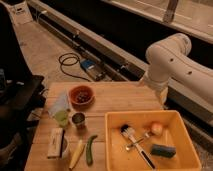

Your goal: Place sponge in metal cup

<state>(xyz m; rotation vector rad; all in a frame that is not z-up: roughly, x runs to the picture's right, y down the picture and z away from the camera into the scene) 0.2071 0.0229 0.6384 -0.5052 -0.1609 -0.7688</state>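
The blue-teal sponge (163,150) lies flat in the front right corner of the yellow bin (112,145) on the wooden table. The small shiny metal cup (78,120) stands upright on the table left of the bin, next to a translucent green cup (61,117). Only my white arm (170,59) shows, bent above the table's far right corner. My gripper is not in view, and nothing of it is near the sponge or the cup.
The bin also holds a white-and-black brush (131,136) and a small round orange thing (156,128). An orange bowl (81,95) stands behind the cups. A white block (55,142), a yellow stick-shaped item (76,152) and a green vegetable (90,149) lie at the front left.
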